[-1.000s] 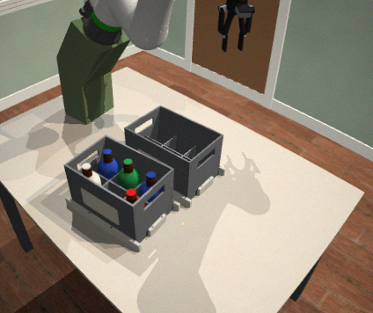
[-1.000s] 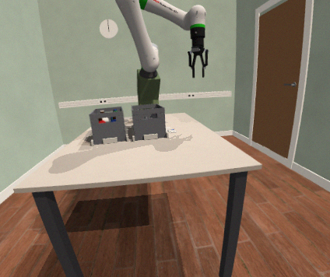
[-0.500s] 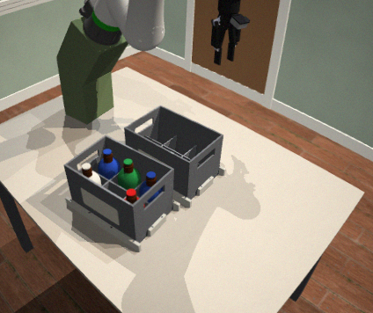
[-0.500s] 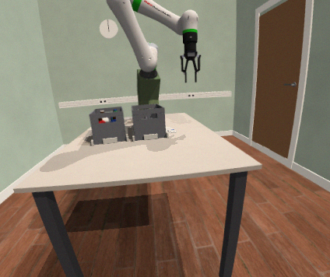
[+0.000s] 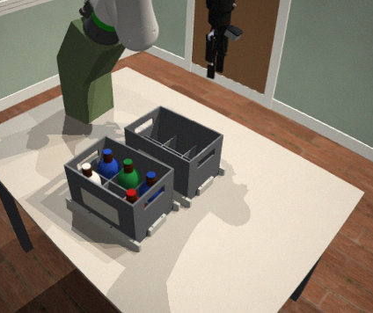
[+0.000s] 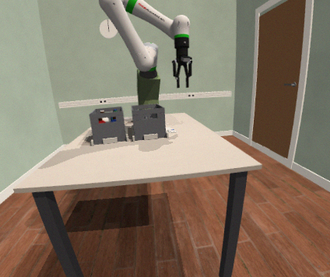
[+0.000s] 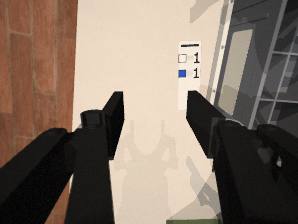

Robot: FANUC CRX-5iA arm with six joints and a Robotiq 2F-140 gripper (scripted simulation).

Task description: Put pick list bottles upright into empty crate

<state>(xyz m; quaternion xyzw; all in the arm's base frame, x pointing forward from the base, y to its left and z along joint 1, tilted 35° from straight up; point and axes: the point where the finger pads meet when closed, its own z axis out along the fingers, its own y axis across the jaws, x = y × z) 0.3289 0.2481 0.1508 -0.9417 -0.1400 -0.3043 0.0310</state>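
Note:
The pick list (image 7: pixel 185 97) (image 6: pixel 171 131) lies beside the empty crate (image 5: pixel 204 173) (image 6: pixel 148 126) (image 7: pixel 257 42). Under its black bar, a white square reads 1 and a blue square reads 1. The other crate (image 5: pixel 123 220) (image 6: pixel 108 133) holds a white-labelled bottle (image 5: pixel 93 177), a blue one (image 5: pixel 108 168), a green one (image 5: pixel 128 178), a second blue one (image 5: pixel 148 190) and a red-capped one (image 5: pixel 131 193), mostly hidden by the wall. Both crates stand level. My gripper (image 5: pixel 215 74) (image 6: pixel 182 86) (image 7: pixel 155 105) is open and empty, high above the table beside the empty crate.
Pale rails hug the feet of both crates on the table (image 5: pixel 286 198) (image 6: pixel 194 156). The crates stand side by side with a narrow gap. Inner dividers split each crate into compartments. The green pedestal (image 5: pixel 85 88) of the arm stands behind them.

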